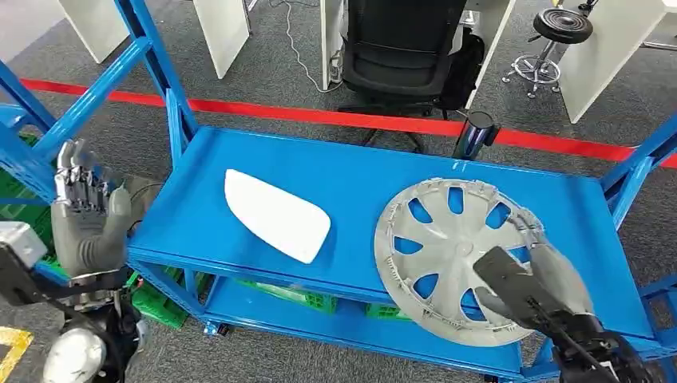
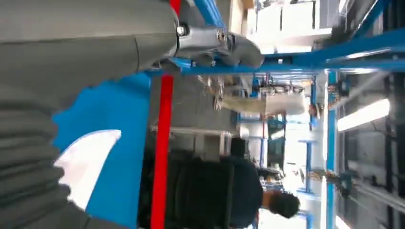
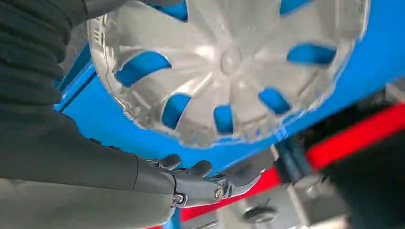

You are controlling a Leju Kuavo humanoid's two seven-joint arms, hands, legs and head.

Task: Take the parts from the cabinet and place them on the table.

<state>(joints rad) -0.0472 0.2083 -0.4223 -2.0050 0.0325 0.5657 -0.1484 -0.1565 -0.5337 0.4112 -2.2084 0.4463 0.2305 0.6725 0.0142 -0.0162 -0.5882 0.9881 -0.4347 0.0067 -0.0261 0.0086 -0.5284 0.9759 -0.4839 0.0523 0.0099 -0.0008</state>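
Note:
A silver hubcap (image 1: 447, 247) lies on the right half of the blue table (image 1: 359, 175), its near rim reaching past the table's front edge. My right hand (image 1: 543, 287) is open over its near right rim, a dark wrist plate reaching across its face. In the right wrist view the hubcap (image 3: 229, 62) runs in behind my dark fingers (image 3: 33, 52), while the grey thumb (image 3: 191, 186) stretches out alongside it. A white flat part (image 1: 275, 214) lies left of the table's centre. My left hand (image 1: 84, 215) is raised beside the table's left end, fingers straight, holding nothing; its wrist view catches the white part (image 2: 88, 160).
Blue rack posts (image 1: 152, 48) rise at the table's far left corner, and another blue beam (image 1: 639, 167) stands at the right. Green crates (image 1: 160, 303) sit under the table. Beyond a red floor line (image 1: 319, 116) stand a black office chair (image 1: 399, 48) and a stool (image 1: 559, 32).

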